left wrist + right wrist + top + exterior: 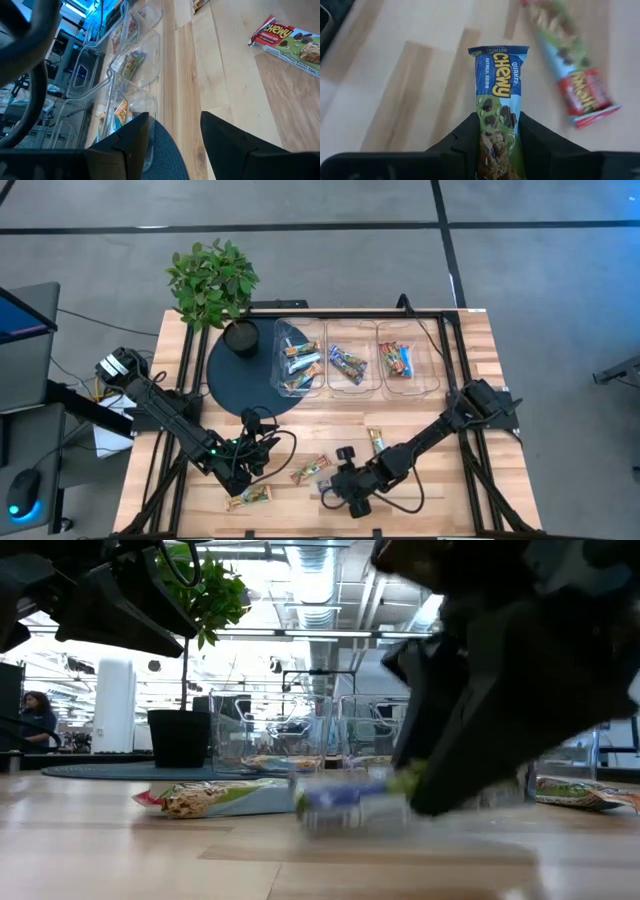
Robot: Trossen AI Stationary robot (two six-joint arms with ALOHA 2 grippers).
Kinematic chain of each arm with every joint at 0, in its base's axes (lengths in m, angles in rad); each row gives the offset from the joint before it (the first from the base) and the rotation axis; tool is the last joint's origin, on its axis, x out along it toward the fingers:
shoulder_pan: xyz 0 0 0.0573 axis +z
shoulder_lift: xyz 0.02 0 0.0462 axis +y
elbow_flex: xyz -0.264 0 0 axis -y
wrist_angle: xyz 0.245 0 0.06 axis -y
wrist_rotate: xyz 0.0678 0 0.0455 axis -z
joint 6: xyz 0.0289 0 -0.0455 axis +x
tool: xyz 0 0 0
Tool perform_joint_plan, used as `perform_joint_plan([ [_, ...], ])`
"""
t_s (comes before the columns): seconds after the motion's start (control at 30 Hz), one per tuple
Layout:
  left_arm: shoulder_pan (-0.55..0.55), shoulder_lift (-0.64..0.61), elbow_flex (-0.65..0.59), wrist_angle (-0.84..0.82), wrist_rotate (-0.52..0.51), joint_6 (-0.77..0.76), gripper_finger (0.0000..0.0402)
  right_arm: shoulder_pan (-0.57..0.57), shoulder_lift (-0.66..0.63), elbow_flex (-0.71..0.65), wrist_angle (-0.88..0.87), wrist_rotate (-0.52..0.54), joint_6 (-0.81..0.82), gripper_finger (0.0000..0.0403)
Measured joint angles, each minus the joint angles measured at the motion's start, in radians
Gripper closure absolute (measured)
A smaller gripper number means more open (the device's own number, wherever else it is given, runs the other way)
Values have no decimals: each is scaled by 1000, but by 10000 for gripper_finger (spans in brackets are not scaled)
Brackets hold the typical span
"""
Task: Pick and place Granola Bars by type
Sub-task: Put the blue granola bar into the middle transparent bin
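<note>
High view: left claw (243, 472) sits low over the front-left of the wooden surface (470, 380), right claw (335, 485) front-centre. Loose bars lie on the wood: one (249, 496) just beside the left claw, one (309, 469) between the two claws, one (376, 440) beside the right arm. Three clear bins (352, 360) sit in a row at the back, each with bars inside; the left one overlaps a round dark mat (232, 372) that carries a potted plant (213, 280). Claw states not readable from above. Low view: a green-red bar (210, 798) lies flat on the wood and a blurred blue bar (350, 802) sits at the tip of the big dark right claw, just above the wood; bins and plant pot behind, a person at the far left of the room. Left wrist view: left claw's fingers (132, 137) are apart, holding nothing, mat edge and bins beyond, one red-ended bar (290, 44) lying on the wood. Right wrist view: right claw's fingers (540, 140) are clamped on a blue-green bar (497, 105), its free end sticking out forward; a red-ended bar (570, 65) lies near it, not touching.
</note>
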Motion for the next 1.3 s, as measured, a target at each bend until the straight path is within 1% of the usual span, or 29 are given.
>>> perform_joint_plan([
  [0.23,0,0,0,-4,0,-1,228,33,-9,75,-150,134,1,301],
  [0.5,0,0,0,-8,0,-5,228,50,-38,166,-344,344,2,301],
  [0.67,0,0,0,-18,0,-14,228,43,-57,220,-423,499,4,301],
  [0.8,0,0,0,-24,0,-20,228,18,-93,243,-426,602,18,301],
  [0.97,0,0,0,-33,0,-30,228,-26,-144,245,-429,689,59,301],
  [1.07,0,0,0,-48,0,-47,228,-65,-177,246,-468,719,112,301],
  [1.17,0,0,0,-59,0,-55,228,-116,-209,245,-532,724,193,301],
  [1.3,0,0,0,-59,0,-55,228,-203,-239,245,-652,726,352,301],
])
